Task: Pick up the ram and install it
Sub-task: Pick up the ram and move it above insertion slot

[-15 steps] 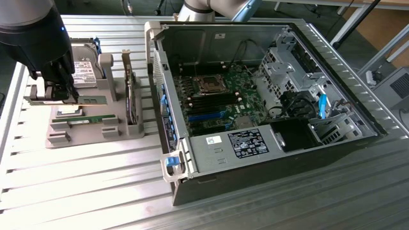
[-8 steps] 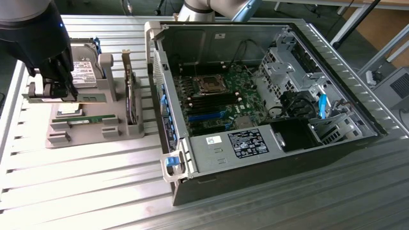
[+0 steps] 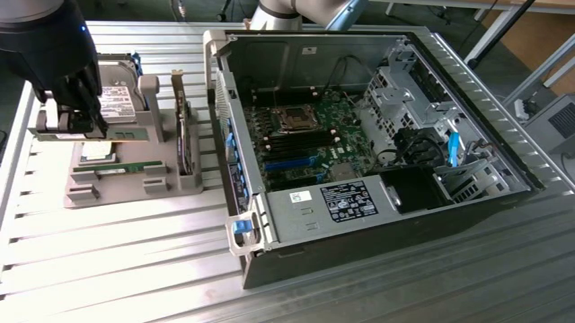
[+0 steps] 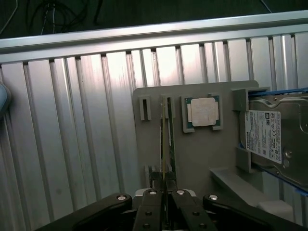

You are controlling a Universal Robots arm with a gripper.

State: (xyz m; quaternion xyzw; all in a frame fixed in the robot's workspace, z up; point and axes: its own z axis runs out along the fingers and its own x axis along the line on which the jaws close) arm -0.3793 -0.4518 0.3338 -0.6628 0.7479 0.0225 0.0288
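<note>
Probably a robotics lab or workshop: ribbed aluminium bench (image 3: 108, 269), open PC case (image 3: 297, 57), grey parts fixture (image 3: 126, 190).

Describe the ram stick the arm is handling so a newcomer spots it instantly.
Find the open computer case; a grey holder sits to the exterior view's left of it. The ram is the thin green stick pinched in the gripper, unlike its twin slotted in the holder.

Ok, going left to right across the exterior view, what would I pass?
Gripper, closed on the ram → upright card with metal bracket → CPU socket → power supply label → blue cable.
</note>
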